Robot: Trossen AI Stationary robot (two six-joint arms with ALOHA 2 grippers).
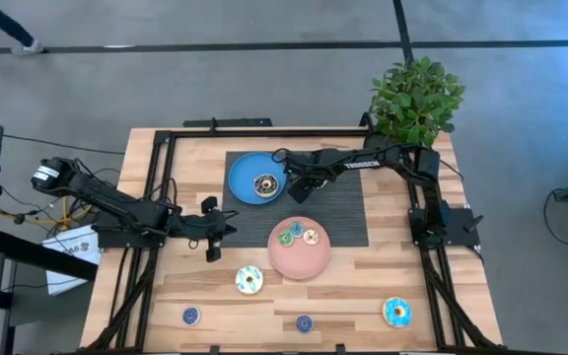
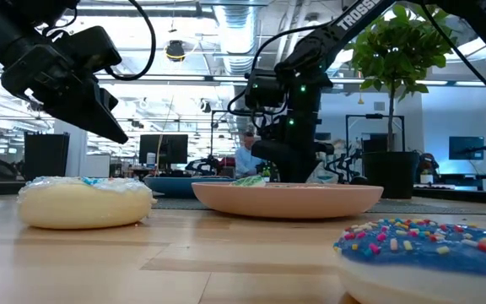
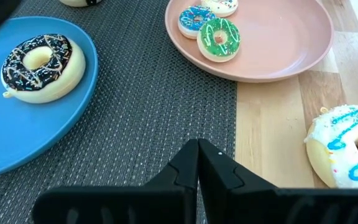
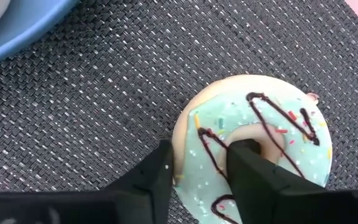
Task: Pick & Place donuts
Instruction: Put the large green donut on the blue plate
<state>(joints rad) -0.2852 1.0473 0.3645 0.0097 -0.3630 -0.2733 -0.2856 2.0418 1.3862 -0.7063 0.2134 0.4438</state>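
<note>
right tool [image 4: 201, 171] pinched the rim of a teal donut [image 4: 253, 149] lying on the dark mat [image 4: 104, 106], between blue plate [image 1: 249, 177] and pink plate [image 1: 300, 250]. left tool [image 3: 197, 165] pressed together over the mat's left edge.

A pale teal donut [image 4: 253, 152] with dark brown drizzle and sprinkles lies on a dark grey woven mat [image 4: 92, 118]
</note>
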